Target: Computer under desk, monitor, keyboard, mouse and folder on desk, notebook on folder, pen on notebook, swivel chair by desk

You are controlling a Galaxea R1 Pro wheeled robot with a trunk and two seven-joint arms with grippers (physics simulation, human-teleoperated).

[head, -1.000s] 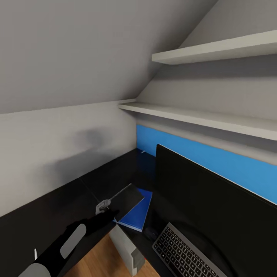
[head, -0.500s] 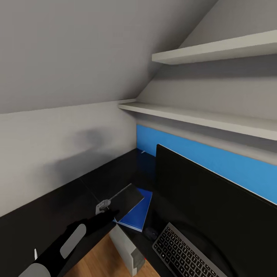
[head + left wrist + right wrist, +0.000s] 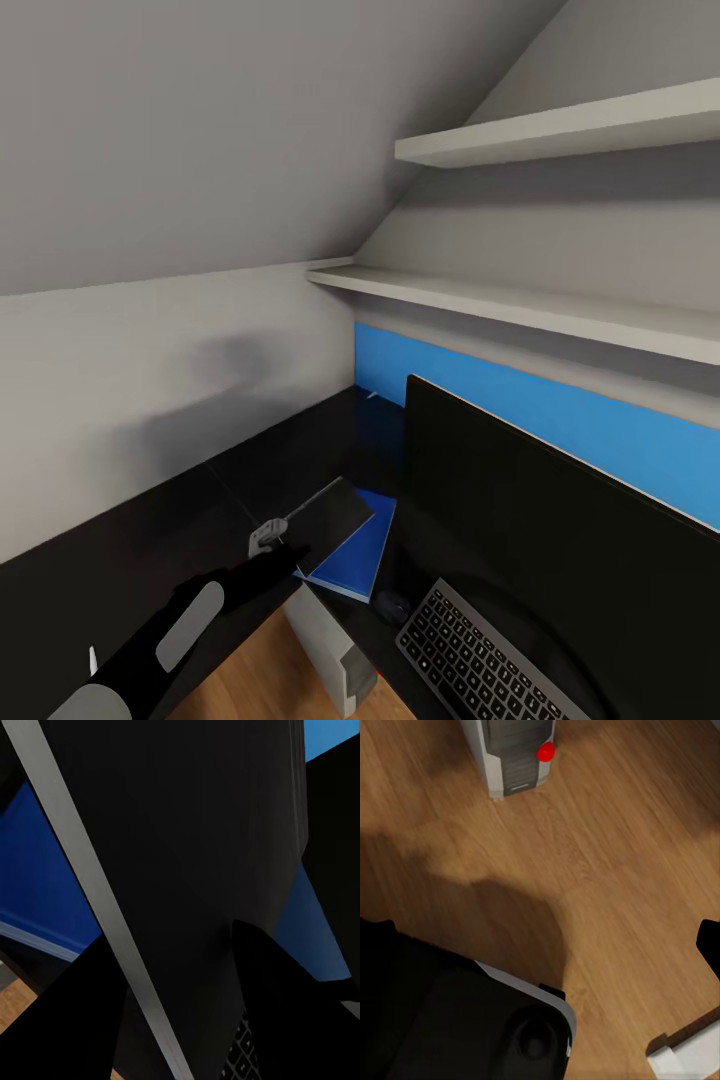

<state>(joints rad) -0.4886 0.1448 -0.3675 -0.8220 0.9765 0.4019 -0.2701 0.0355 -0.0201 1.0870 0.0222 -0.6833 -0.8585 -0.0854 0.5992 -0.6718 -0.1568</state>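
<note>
Left jaws [image 3: 285, 545] clamped on notebook [image 3: 330, 520], held above folder [image 3: 355, 560] on tabletop [image 3: 150, 520]. Right jaws: can't tell.

A dark notebook [image 3: 335, 515] sits tilted over the blue folder [image 3: 355, 560] on the black desk [image 3: 150, 540], beside the monitor [image 3: 540, 520], mouse [image 3: 392, 605] and keyboard [image 3: 480, 660].

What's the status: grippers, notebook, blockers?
Left gripper shut on notebook, held over folder on desk. Right gripper state can't tell. Mouse, keyboard, monitor alongside; nothing blocking.
</note>
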